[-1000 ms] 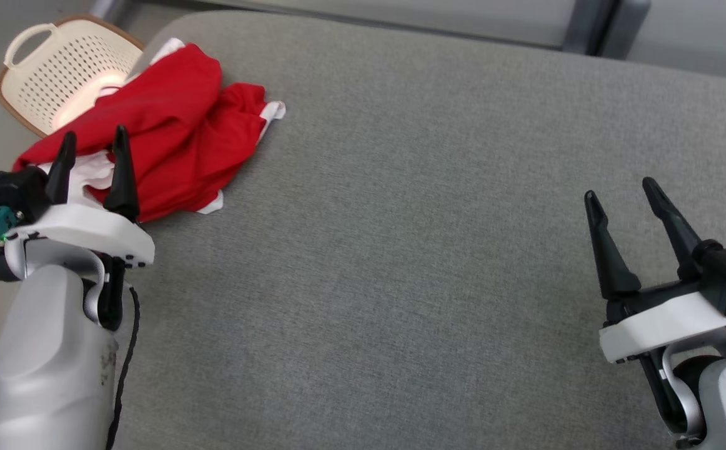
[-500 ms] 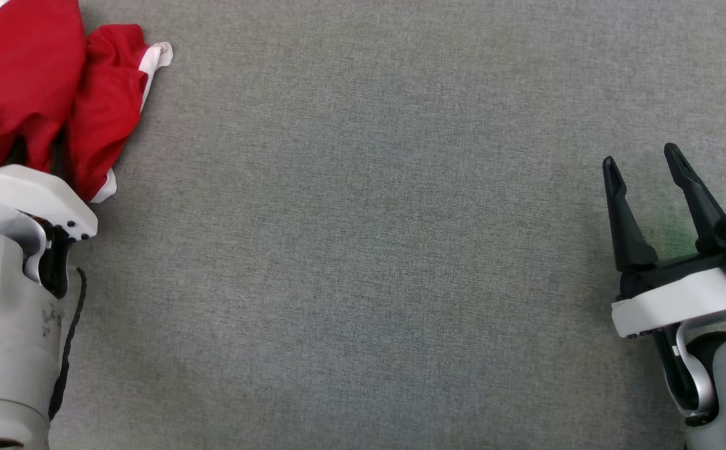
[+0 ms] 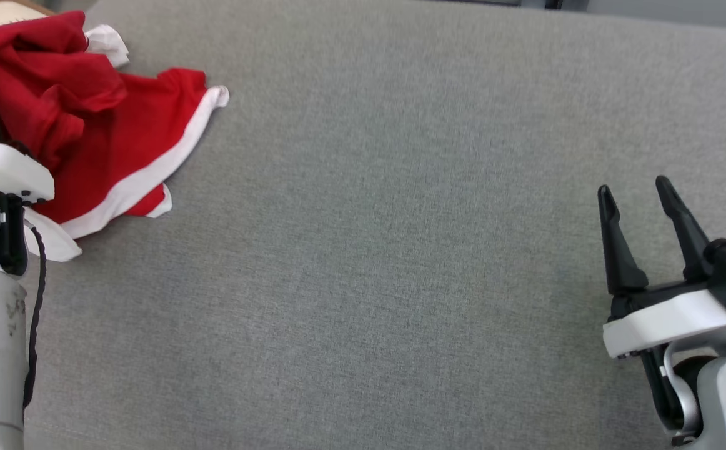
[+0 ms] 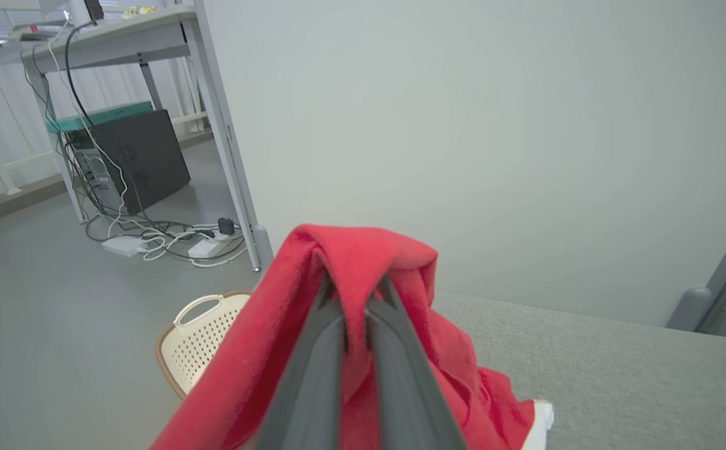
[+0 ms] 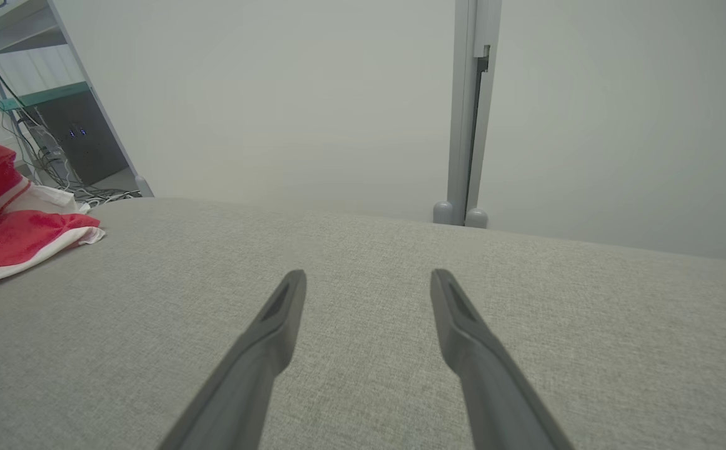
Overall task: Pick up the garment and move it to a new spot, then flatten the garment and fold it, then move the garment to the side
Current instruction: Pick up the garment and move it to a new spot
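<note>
The garment (image 3: 94, 137) is red with white trim and lies bunched at the far left of the grey table, part of it lifted. My left gripper (image 4: 353, 294) is shut on a fold of the garment (image 4: 363, 262), which drapes over both fingers. In the head view, its white wrist housing (image 3: 0, 172) sits at the left edge, with the fingertips hidden in the cloth. My right gripper (image 3: 638, 190) hovers open over bare table at the lower right, far from the garment (image 5: 19, 234). In the right wrist view its fingers (image 5: 275, 312) stand wide apart.
A cream perforated basket (image 4: 197, 340) stands on the floor beyond the table's left end. A grey upright post (image 5: 469, 112) rises behind the table's far edge. A desk with a computer tower (image 4: 132, 159) and cables is further off. The grey table (image 3: 400, 250) stretches between the arms.
My left gripper has shut on the garment and lifted a fold of it; the cloth has spread, showing a white hem band. The head camera has shifted. The right gripper stays open.
</note>
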Available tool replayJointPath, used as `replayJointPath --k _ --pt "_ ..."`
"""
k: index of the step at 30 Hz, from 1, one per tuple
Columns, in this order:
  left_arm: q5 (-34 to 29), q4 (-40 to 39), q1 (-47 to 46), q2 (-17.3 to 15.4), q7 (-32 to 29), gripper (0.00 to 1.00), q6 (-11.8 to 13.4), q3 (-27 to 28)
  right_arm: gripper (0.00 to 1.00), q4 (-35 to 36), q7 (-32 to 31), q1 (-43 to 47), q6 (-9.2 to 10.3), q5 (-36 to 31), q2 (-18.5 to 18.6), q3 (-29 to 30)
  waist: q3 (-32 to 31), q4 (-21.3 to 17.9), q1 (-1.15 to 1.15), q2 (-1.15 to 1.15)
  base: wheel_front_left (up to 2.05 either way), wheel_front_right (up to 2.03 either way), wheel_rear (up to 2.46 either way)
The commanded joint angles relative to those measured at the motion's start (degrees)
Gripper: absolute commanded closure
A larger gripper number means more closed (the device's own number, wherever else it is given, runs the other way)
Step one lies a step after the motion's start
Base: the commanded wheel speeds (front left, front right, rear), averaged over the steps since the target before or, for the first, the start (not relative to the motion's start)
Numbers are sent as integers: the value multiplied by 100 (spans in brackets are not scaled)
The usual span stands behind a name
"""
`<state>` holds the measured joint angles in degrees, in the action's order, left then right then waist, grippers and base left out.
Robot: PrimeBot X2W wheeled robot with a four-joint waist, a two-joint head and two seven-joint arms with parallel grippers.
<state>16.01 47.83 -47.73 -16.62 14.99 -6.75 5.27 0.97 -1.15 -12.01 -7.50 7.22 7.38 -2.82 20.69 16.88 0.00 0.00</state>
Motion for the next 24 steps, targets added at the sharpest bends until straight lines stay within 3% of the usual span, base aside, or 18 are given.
replayJointPath --k 1,7,13,18,24 --pt "-91 -335 204 14 24 100 -8 21 0 -45 70 120 2 39 -42 7 -460 7 0 0 0 0 0" --pt "-254 -1479 953 133 19 100 -27 -129 0 -204 178 384 2 118 -200 39 -1063 -113 0 0 0 0 0" --pt "-297 -3033 2080 516 -281 100 -28 -581 0 -276 228 681 2 175 -331 97 -1499 -401 0 0 0 0 0" --pt "-240 -4180 2908 897 -766 100 -51 -1238 0 -202 186 734 1 169 -376 129 -1468 -820 0 0 0 0 0" --pt "-39 -4650 2990 1193 -1056 100 -71 -2297 0 -65 129 532 2 162 -406 133 -1071 -1570 0 0 0 0 0"
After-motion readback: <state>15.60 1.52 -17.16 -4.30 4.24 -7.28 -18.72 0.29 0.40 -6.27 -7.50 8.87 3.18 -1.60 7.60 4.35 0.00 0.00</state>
